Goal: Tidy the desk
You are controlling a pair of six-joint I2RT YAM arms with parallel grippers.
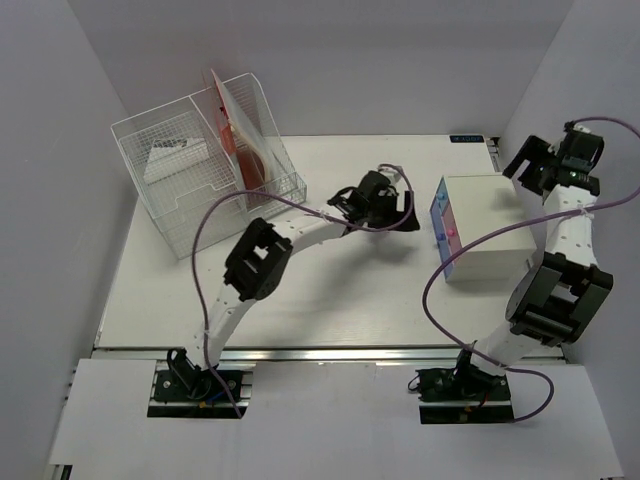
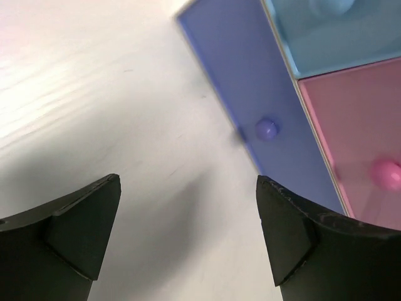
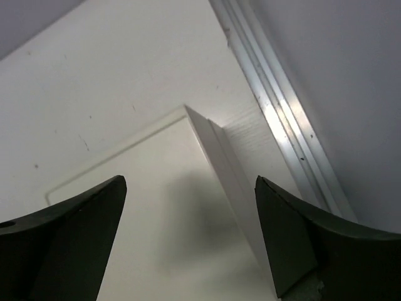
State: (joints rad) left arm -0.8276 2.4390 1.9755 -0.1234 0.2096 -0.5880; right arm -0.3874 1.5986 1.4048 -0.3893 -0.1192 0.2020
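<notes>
We find the large white flat desk [image 1: 330,290] under both arms. Left gripper [image 2: 188,207] spread wide, empty, facing the small white drawer box [image 1: 485,245]; right gripper [image 3: 188,210] wide, empty, above its corner.

The left arm [image 1: 255,262] reaches forward, bending right at the elbow, its left gripper [image 1: 398,208] low with jaws spread wide. The right arm [image 1: 560,295] stretches back, right gripper [image 1: 528,160] raised, jaws parted.
</notes>
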